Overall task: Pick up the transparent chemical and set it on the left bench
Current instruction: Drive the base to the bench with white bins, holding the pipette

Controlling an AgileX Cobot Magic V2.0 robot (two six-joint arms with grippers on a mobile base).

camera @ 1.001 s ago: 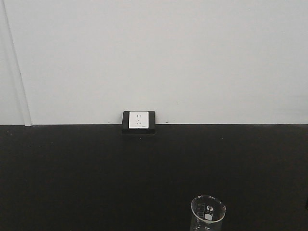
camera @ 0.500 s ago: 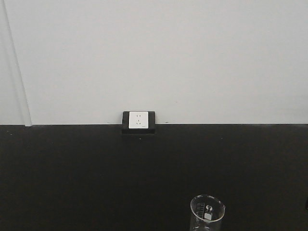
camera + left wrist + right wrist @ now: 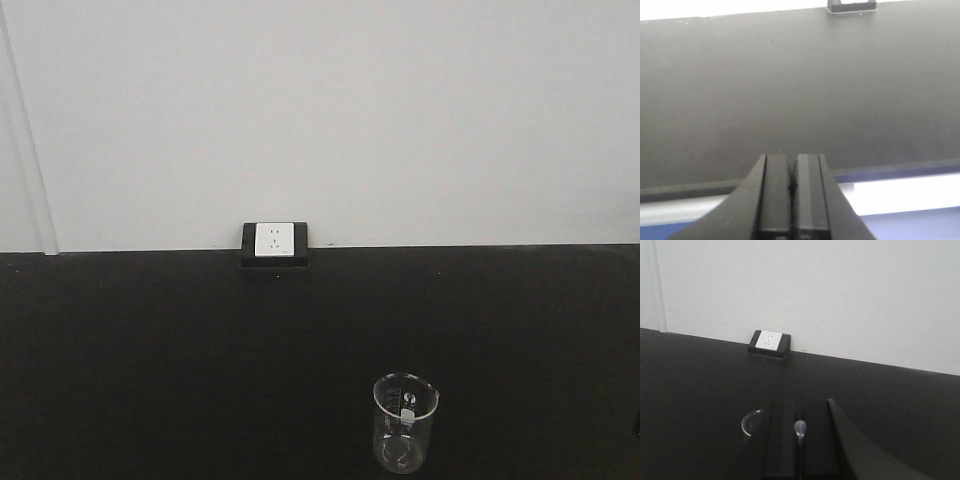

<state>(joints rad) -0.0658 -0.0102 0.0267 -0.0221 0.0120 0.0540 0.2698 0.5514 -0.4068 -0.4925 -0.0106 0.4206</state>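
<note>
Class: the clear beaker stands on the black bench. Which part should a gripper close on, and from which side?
The beaker's straight side wall near mid-height, approached level from the bench's front edge. It stands upright and open-mouthed; the wall is plain and round, whereas the pour lip breaks the rim on its right. The right gripper holds a dropper, so the left gripper seems freer.

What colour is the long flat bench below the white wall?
The countertop is matte black, best seen in the exterior front-facing view.
</note>
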